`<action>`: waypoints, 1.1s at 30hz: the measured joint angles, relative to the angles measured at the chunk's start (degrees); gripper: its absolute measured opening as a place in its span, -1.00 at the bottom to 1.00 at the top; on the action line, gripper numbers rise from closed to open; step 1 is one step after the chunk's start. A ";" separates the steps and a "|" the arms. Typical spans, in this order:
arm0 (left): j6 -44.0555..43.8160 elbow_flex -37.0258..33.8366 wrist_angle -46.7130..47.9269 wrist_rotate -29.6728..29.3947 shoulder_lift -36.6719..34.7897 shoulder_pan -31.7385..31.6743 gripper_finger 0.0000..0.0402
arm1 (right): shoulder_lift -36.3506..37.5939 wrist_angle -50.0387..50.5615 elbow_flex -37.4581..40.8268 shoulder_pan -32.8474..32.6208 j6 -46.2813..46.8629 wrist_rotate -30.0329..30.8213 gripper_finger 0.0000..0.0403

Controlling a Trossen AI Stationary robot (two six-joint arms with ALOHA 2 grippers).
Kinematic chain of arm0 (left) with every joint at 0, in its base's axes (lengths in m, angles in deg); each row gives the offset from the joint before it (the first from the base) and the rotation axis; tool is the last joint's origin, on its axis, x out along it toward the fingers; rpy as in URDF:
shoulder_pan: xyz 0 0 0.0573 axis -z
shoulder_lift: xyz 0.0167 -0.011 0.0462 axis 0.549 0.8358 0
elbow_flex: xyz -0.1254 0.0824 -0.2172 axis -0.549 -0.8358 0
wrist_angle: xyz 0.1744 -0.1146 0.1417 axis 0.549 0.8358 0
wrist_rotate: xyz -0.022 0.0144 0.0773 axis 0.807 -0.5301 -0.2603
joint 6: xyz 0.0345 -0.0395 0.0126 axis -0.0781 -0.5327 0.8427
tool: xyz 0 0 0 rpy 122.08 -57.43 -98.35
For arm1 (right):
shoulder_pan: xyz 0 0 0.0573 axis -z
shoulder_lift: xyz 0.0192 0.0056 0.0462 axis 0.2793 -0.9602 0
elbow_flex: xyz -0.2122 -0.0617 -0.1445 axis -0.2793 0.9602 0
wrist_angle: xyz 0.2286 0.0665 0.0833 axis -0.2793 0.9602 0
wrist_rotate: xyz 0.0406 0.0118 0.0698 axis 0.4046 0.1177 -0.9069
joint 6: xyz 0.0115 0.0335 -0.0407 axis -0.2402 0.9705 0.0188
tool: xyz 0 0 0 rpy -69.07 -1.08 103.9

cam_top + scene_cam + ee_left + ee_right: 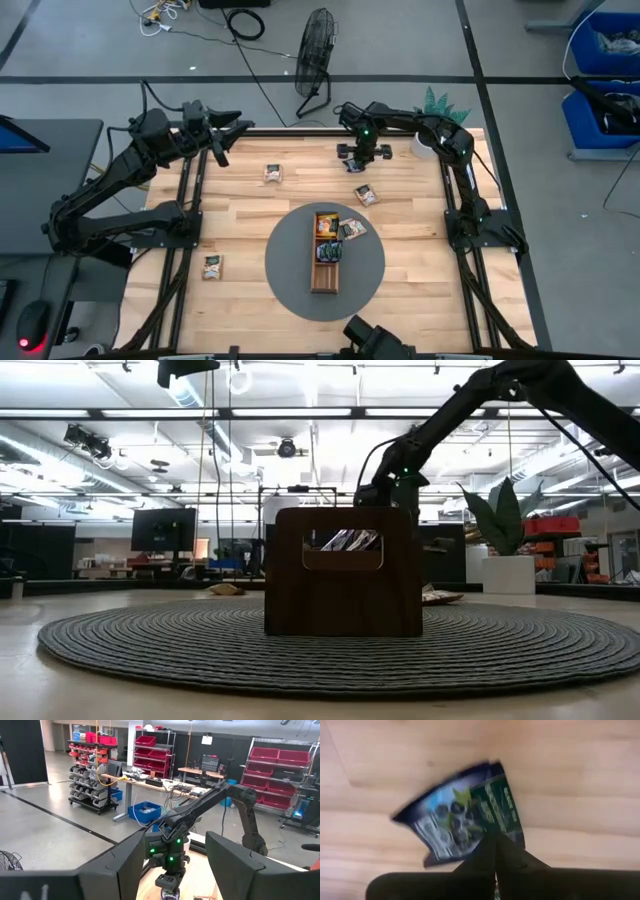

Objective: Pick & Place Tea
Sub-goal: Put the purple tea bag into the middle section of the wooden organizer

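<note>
A dark blue tea sachet [465,815] lies beneath the closed fingers of the right gripper [495,851] on the table [420,290], upper centre of the overhead frame. The left gripper [232,130] is held part open at upper left.

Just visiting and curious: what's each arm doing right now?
Right gripper shut and empty over a dark blue tea sachet, far side of table. Left gripper open, parked at far-left corner. Wooden tray on mat, path clear.

i work in an industrial lab or workshop: red parts bins [150,742] fill metal shelving, cluttered workbenches [165,782] stand on grey concrete, strip lights [300,412] run overhead, and my wooden worktop [240,215] sits in a framed cell.
</note>
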 joint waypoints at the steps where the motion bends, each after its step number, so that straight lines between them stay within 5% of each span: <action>1: 0.01 0.00 0.00 0.00 0.02 0.00 0.06 | 0.19 0.13 0.00 -0.24 -0.61 0.34 -1.00; 10: -0.05 0.00 0.00 0.02 0.00 0.00 0.06 | 4.23 0.61 0.00 -0.92 -10.09 4.57 -0.89; 24: -0.45 0.00 -0.11 0.02 0.00 0.00 0.06 | 4.27 1.22 5.58 -0.69 -9.15 0.63 0.05; 33: -0.47 0.00 -0.09 0.02 0.00 0.02 0.06 | 12.41 -5.70 11.13 -3.48 -8.40 3.46 0.15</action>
